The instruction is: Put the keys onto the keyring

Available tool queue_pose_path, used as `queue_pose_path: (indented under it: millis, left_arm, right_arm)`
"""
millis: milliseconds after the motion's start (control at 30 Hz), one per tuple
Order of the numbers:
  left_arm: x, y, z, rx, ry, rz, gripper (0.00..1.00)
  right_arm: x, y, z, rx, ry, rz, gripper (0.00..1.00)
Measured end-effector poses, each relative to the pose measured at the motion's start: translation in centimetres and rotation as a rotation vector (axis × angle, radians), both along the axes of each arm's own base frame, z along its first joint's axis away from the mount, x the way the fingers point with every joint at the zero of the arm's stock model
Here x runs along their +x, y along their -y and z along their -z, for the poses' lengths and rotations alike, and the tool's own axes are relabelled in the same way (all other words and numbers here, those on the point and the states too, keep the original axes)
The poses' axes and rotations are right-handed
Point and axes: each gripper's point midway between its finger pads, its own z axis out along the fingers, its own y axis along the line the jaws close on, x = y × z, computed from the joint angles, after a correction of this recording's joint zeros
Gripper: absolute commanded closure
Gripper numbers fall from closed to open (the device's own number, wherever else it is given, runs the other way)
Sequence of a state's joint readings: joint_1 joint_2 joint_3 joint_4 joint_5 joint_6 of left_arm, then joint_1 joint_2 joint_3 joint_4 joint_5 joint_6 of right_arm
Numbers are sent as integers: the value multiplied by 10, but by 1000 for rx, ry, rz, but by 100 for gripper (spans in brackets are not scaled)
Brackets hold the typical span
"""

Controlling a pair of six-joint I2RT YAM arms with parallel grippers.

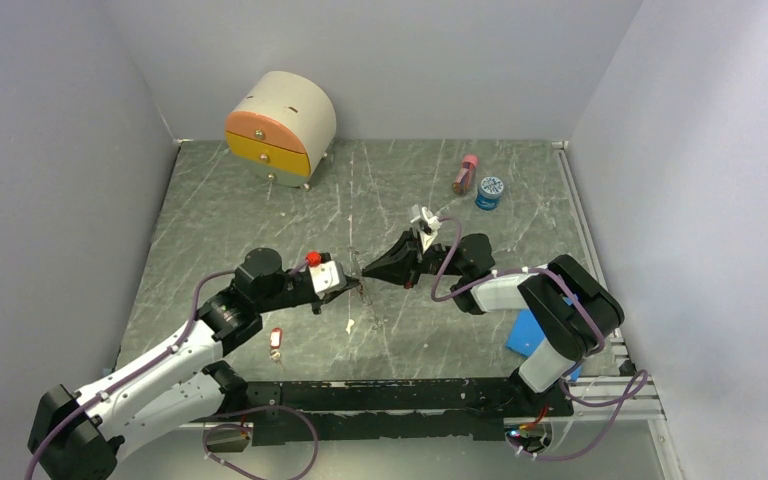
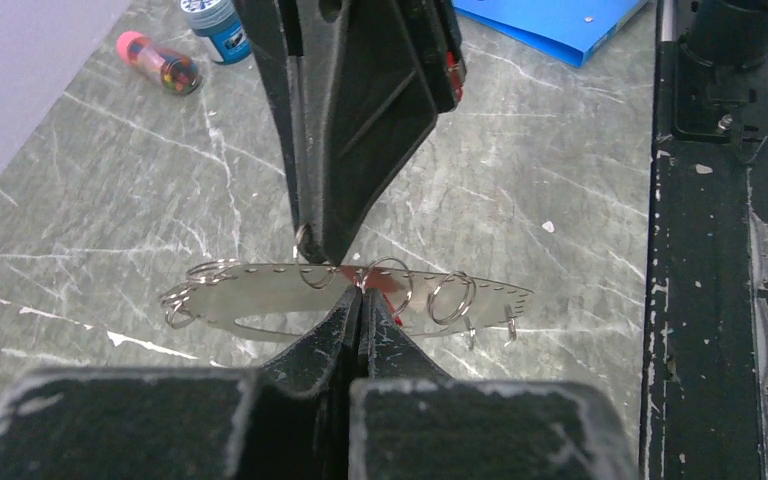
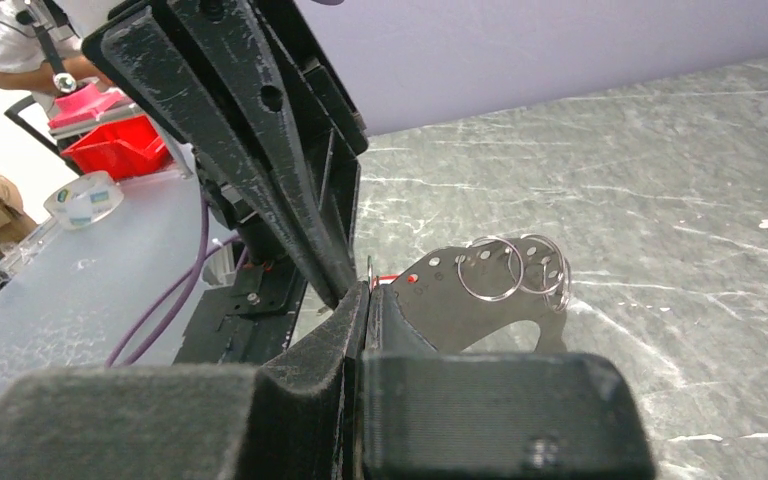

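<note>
- The left pincer [image 2: 360, 305] is closed tight, its two dark fingers pressed flat together, and its tip sits right against the keyring.
- The right pincer [image 3: 365, 300] is closed just as tight. It comes in from the opposite side, so the two tips all but touch.
- Between them stands the thin, flat, curved silvery-metal keyring [image 2: 260, 290], with a row of tiny holes along its edge. It is up on edge, so from above it shows only as a fine line.
- Which pincer actually pinches the keyring, I cannot tell.
- Several small split rings [image 2: 452, 297] hang through the keyring's holes.
- A red sliver [image 2: 385, 283] shows just at the left pincer's tip; whether it is a key's tag is too small to tell.
- One red-tagged key [image 1: 276, 342] with a white label lies flat on the grey marbled bench [image 1: 240, 200], near the left arm and apart from the keyring.
- At the far side lie a pink bottle [image 1: 465, 174] and, just beside it, a round blue-lidded jar [image 1: 490, 192].
- A small domed drawer box [image 1: 280, 128] stands in the far left corner.
- A flat blue sheet [image 1: 522, 332] lies by the right arm.
</note>
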State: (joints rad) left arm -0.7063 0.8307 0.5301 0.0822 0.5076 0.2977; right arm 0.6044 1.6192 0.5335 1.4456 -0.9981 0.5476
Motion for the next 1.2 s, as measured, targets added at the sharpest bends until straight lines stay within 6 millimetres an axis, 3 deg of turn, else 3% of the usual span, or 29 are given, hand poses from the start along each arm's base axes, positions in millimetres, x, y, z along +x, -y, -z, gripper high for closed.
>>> queue_pose_path:
  millis: [433,800,1200]
  left_arm:
    - [-1,1,0,2,8,-9,97]
    - [15,-19,-12,-20,27,-174,97]
    - [7,-15,-8,-60,32,-136,97]
  right_arm:
    - [1,0,-1,3,-3,4,100]
    - [-1,0,-6,20,-10,-6,100]
    - [0,-1,2,8,-55,-12,100]
